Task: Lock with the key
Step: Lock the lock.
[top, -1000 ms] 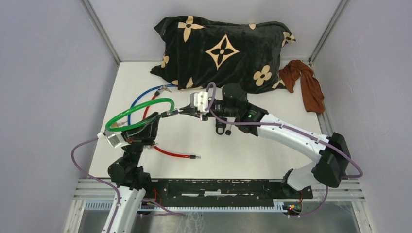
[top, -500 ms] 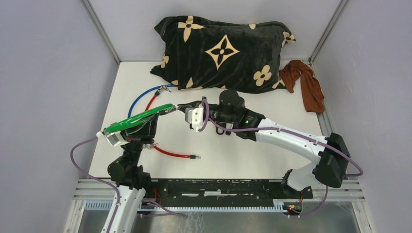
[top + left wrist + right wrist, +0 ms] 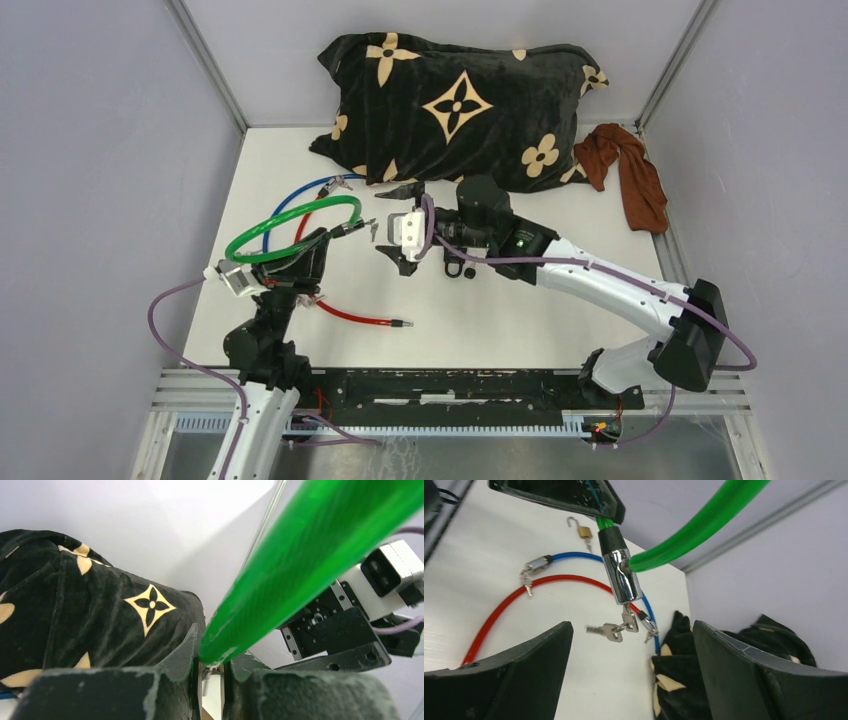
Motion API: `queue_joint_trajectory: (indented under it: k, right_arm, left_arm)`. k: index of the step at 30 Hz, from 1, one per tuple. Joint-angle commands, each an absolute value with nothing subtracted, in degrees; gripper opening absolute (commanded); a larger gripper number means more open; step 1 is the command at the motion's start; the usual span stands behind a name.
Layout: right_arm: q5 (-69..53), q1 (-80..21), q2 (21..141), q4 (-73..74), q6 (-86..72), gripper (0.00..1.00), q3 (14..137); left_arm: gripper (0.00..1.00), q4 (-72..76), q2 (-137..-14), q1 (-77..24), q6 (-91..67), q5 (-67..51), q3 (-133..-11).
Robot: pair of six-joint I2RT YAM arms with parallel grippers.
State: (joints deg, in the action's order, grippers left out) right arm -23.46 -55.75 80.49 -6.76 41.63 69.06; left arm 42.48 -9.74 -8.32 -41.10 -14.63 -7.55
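Left claw [image 3: 212, 666] clamps the springy green cable lock [image 3: 684, 532]; right claw [image 3: 631, 645] gapes wide. The small, slick key [image 3: 628, 621] likely needs pinching by its flat head.

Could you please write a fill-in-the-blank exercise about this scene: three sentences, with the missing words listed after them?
1. The left gripper is shut on the ___ cable lock.
2. The right gripper is ___ and holds nothing.
3. The patterned pillow at the back is mostly ___.
Missing words: green; open; black.
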Motion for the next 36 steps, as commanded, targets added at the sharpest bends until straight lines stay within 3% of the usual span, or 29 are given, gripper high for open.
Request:
queue_joint_trajectory:
  k: [1,5,7,12,17,28,36]
  right_arm:
    - [-37.9,-52.1,85.1,10.5,37.7,0.9,82.7]
    - [-42.5,-48.4,94.4,25.9,34.8,0.6,99.4]
    - [-41.7,-48.3,97.3,29.5,34.5,0.54,103.6]
    - [-44.4,-48.3,98.2,30.0,34.0,0.54,104.0]
    - [-46.3,-48.3,97.9,31.0,34.1,0.62,104.0]
    - [-38.9,-48.3,93.7,32.1,35.9,0.68,103.3]
    - [-36.6,-49.2,86.2,22.4,30.1,0.68,91.9]
  left_arm:
    - [0.02,45.4,-8.9,-8.0,-39.6,-13.8,-8.8]
    - [0.02,45.2,-8.7,-8.0,-39.6,-14.0,-8.8]
    - [0.02,45.2,-8.7,-8.0,-39.6,-14.0,-8.8]
    - [0.02,45.1,-8.8,-8.0,-39.6,-14.1,-8.8]
    - [0.02,45.2,-9.0,-8.0,-39.6,-14.1,-8.7]
    - [0.02,45.2,-8.8,-8.0,-39.6,-14.3,-8.6]
    - [0.02,45.0,-8.6,-8.0,-39.6,-13.9,-8.4]
